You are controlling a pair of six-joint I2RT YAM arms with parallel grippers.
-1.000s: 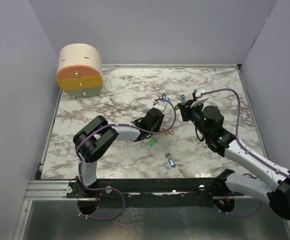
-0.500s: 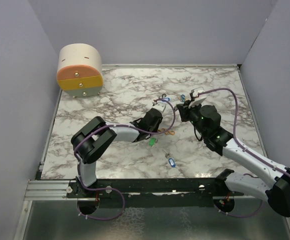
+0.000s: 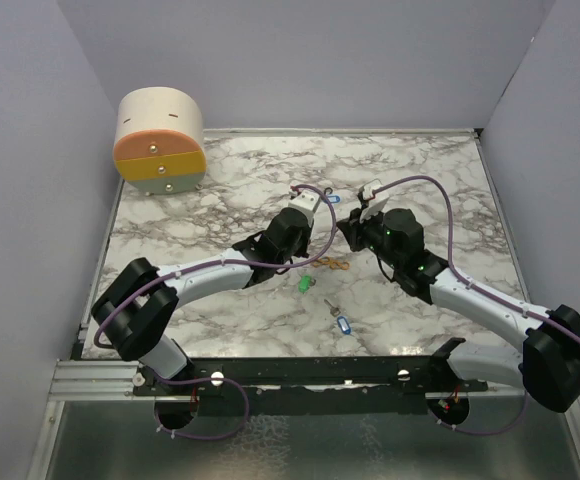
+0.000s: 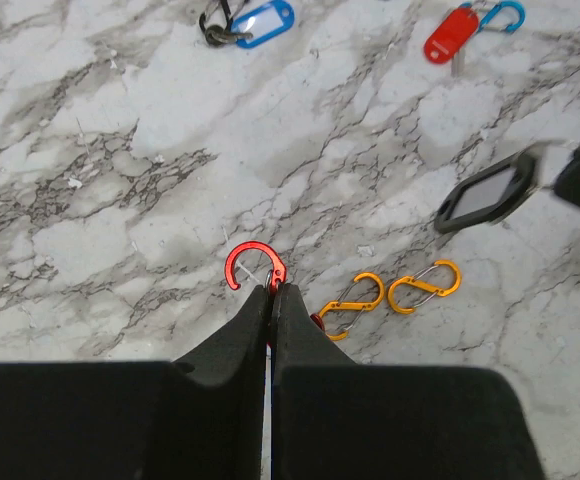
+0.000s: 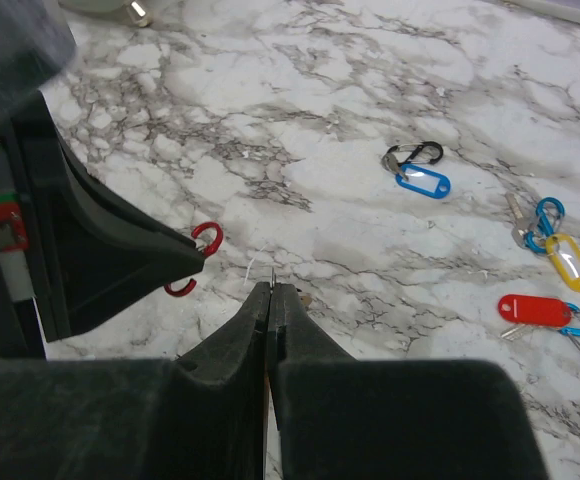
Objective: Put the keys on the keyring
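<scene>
Now that the left gripper [image 4: 272, 290] has just pinched the red clip [image 4: 253, 247] mid-frame, threading can begin; the right gripper [image 5: 270, 288] is closed.

My left pincer [image 4: 271, 295] and right pincer [image 5: 270, 292]: smooth, matt black plastic fingers. Surface [image 4: 120, 150]: white, grey-veined marble look, smooth with a faint sheen. Red clip [image 4: 253, 268] and orange clip [image 4: 425, 287]: thin metal with a glossy coloured coat. Blue key [image 4: 262, 22], red key [image 4: 450, 33], yellow key [image 5: 568, 262]: glossy plastic heads with pale label windows on the blue and yellow ones; the red one shows a dull grey metal shank. Cabinet [image 3: 160, 140]: matt cream and orange, shiny metal knobs.
</scene>
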